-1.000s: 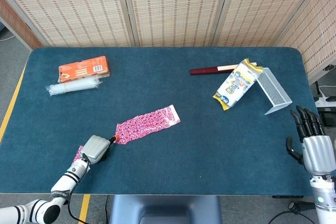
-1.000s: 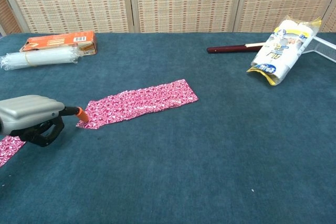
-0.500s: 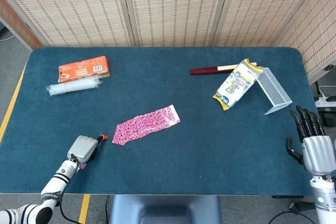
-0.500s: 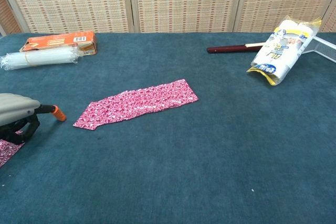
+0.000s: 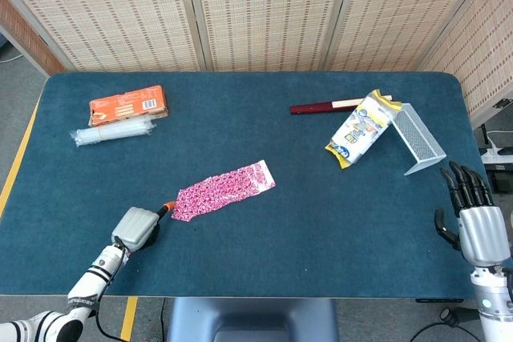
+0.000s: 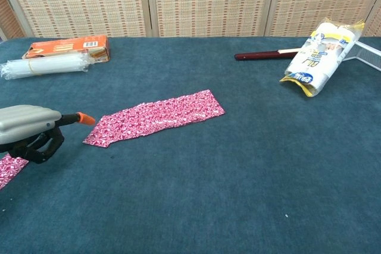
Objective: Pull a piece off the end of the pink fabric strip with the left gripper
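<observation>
Left robot hand (image 6: 27,128), grip state unclear, orange fingertip just beside the pink strip (image 6: 156,117); torn piece (image 6: 8,169) beneath it. Right robot hand (image 5: 475,222) spread wide, empty.

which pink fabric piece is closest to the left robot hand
The small pink scrap at the table's front-left edge, lying right under the left robot hand. The long pink strip lies just beyond its orange fingertip.

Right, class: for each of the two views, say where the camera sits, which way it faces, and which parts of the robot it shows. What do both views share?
Head view: high above the near edge, looking down on the table; shows left hand, right hand.
Chest view: low at the near edge, facing the far screens; shows only the left hand.
Shared: pink fabric strip, orange box.
</observation>
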`<state>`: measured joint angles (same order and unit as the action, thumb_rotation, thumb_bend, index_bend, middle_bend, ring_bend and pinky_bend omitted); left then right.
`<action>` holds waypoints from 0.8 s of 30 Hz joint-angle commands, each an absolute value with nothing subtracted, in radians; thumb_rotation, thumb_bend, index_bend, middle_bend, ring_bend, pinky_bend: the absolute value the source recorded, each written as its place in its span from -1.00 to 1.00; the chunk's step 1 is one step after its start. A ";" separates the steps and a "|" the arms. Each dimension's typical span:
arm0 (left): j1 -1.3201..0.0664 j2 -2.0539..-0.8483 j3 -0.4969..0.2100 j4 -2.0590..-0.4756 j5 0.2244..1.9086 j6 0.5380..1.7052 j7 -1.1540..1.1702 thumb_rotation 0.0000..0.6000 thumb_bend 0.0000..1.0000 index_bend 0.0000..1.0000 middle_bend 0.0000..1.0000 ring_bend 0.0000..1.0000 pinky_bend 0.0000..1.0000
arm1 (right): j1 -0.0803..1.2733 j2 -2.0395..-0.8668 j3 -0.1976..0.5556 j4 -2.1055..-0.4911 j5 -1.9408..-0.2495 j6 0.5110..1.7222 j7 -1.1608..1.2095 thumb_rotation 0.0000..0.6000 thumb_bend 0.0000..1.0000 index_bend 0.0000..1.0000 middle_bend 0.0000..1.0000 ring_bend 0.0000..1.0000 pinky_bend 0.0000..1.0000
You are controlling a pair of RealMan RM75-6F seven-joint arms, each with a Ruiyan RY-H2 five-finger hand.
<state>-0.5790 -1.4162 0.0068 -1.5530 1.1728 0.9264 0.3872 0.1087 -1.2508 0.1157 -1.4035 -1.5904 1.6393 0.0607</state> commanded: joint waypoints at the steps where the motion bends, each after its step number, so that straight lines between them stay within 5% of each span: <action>1: -0.599 -1.436 0.002 -1.543 1.174 0.898 0.388 1.00 0.59 -0.86 0.44 0.51 0.56 | 0.109 -1.250 0.116 -1.404 -1.590 1.639 0.062 1.00 0.15 -1.00 -1.00 -1.00 -0.79; 24: -0.624 -1.426 0.019 -1.528 1.037 0.870 0.480 1.00 0.59 -0.68 0.44 0.51 0.56 | 0.106 -1.247 0.114 -1.404 -1.594 1.645 0.068 1.00 0.15 -1.00 -1.00 -1.00 -0.79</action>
